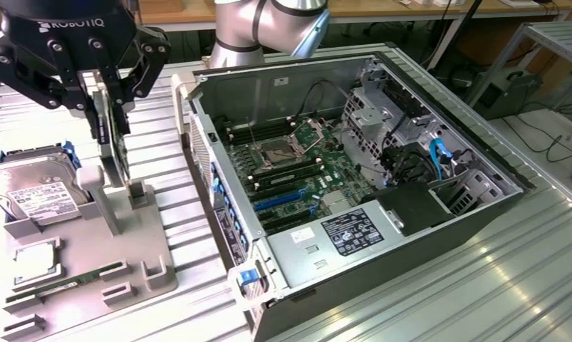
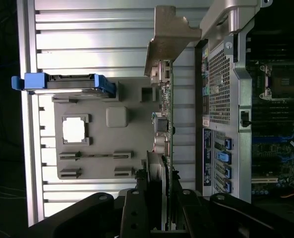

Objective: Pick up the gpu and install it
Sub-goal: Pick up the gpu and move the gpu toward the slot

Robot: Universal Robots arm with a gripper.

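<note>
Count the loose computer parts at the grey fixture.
4. The hard drive leans at the exterior view's left; the processor lies flat nearer the camera; the memory stick lies nearest the camera; the gpu stands upright in the gripper. Others may be hidden.

End of gpu (image 2: 165, 124), apparently behind tool (image 2: 160, 191)

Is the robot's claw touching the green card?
Touching. In the exterior view the gripper clamps both sides of the gpu at its upper edge.
</note>
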